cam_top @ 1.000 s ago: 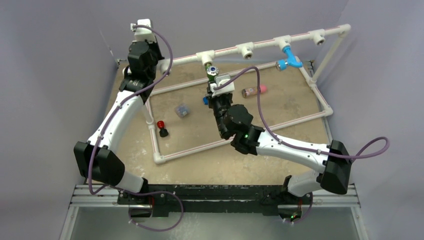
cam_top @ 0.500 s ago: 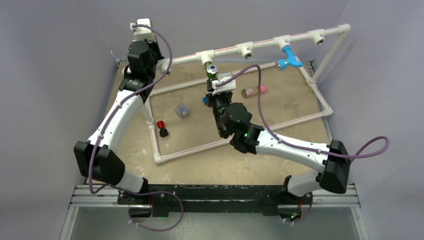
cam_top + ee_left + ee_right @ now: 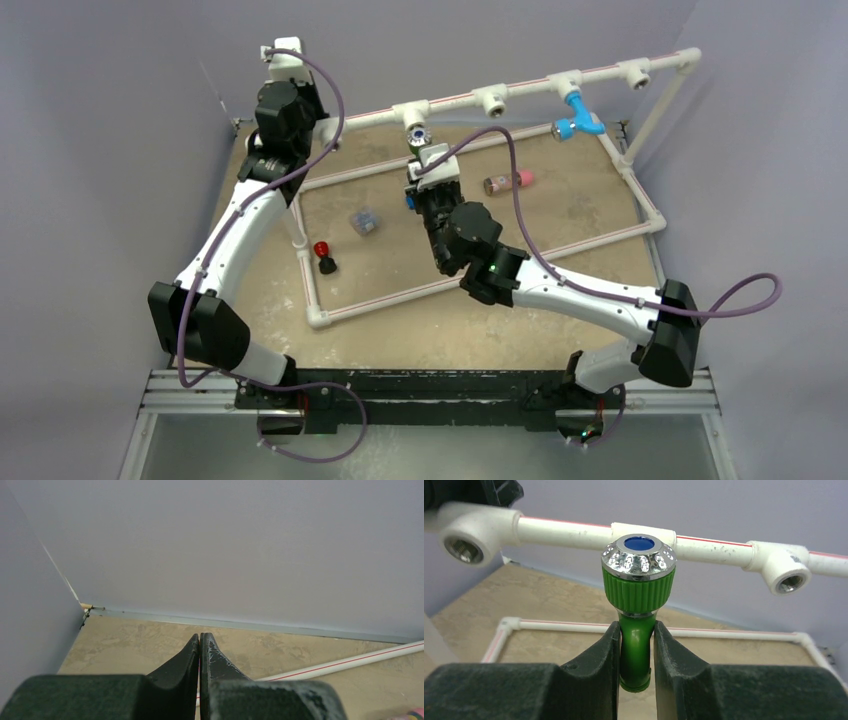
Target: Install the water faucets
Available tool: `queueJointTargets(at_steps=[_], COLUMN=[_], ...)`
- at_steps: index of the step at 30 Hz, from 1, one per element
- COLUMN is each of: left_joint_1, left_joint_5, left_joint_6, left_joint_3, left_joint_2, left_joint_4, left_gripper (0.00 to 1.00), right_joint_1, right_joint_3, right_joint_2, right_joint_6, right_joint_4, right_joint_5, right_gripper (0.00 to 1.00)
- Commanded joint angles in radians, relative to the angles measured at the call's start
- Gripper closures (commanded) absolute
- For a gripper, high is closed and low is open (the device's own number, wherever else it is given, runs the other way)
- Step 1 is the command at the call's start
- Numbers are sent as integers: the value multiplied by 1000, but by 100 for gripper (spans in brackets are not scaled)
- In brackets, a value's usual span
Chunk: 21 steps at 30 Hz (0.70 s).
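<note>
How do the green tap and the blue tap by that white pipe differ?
Colour: the green faucet is bright green, the blue faucet light blue. Hold: the green faucet is pinched in the right gripper, while no gripper touches the blue faucet. State: the blue faucet hangs joined to a fitting on the white pipe; the green faucet sits just before another fitting, and whether it is joined is unclear. Both are small bent plastic taps.

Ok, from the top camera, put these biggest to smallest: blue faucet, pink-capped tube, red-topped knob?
1. blue faucet, though it sits up on the pipe, maybe nearer the camera.
2. pink-capped tube.
3. red-topped knob, clearly smaller than the tube.
</note>
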<state>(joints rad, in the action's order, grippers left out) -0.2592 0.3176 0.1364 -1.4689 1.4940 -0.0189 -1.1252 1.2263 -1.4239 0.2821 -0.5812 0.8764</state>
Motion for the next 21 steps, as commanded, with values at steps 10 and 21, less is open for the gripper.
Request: queueJointTargets(at_steps=[10, 21], left_joint_1=[-20, -20], left_joint_5=[-71, -87], left_joint_6=[23, 22], left_joint_3=[9, -1], left_joint_2=[84, 92], left_joint_4=[168, 181], left_gripper=[100, 100], right_joint_1=[-13, -1], right_joint_3=[-48, -12], right_joint_2=[55, 123], right_joint_6=[501, 397], right_joint_4=[-107, 113], right_joint_5=[-137, -218], right_gripper=[100, 100])
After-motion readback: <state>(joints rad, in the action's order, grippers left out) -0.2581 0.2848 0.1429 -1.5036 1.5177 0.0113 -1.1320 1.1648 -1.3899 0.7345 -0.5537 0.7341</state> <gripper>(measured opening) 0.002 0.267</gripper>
